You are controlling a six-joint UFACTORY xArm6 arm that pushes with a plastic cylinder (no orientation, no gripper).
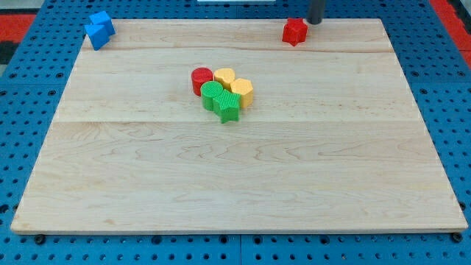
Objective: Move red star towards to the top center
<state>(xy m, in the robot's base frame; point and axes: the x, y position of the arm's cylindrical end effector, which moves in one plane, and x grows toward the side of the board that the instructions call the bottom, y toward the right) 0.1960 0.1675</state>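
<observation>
The red star (295,32) sits near the view's top edge of the wooden board (235,177), right of centre. My tip (315,22) is the lower end of a dark rod coming down from the view's top. It stands just to the right of the red star and slightly above it in the view, close to it; I cannot tell if it touches.
A blue block (98,29) lies at the board's top left corner. A cluster sits in the middle: a red cylinder (202,79), two yellow blocks (224,76) (242,90), a green round block (214,95) and a green star-like block (229,109).
</observation>
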